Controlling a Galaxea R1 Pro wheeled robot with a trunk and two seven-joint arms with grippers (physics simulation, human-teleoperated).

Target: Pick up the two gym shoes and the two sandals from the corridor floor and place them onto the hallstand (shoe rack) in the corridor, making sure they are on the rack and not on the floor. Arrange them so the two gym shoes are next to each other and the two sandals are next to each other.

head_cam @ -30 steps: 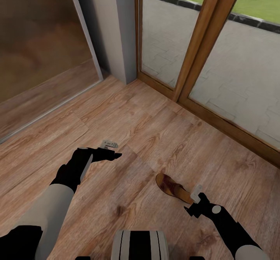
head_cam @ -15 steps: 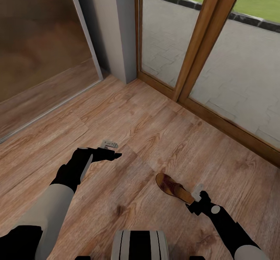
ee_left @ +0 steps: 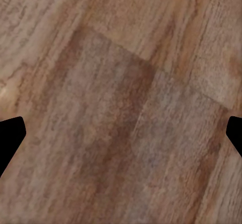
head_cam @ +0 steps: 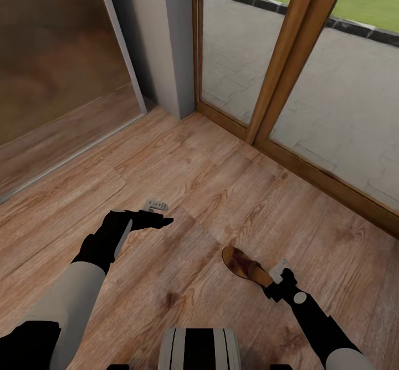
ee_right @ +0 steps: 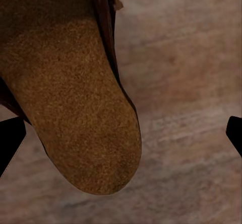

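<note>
home corridor | wood-plank floor | wood-framed glass doors onto paved yard

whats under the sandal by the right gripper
The sandal lies flat on the wood-plank floor, with planks showing all around it. The right gripper hangs over its heel end, jaws open. The boards directly beneath the sole are covered.

Matt leather sandal, wood-grain floor.
</note>
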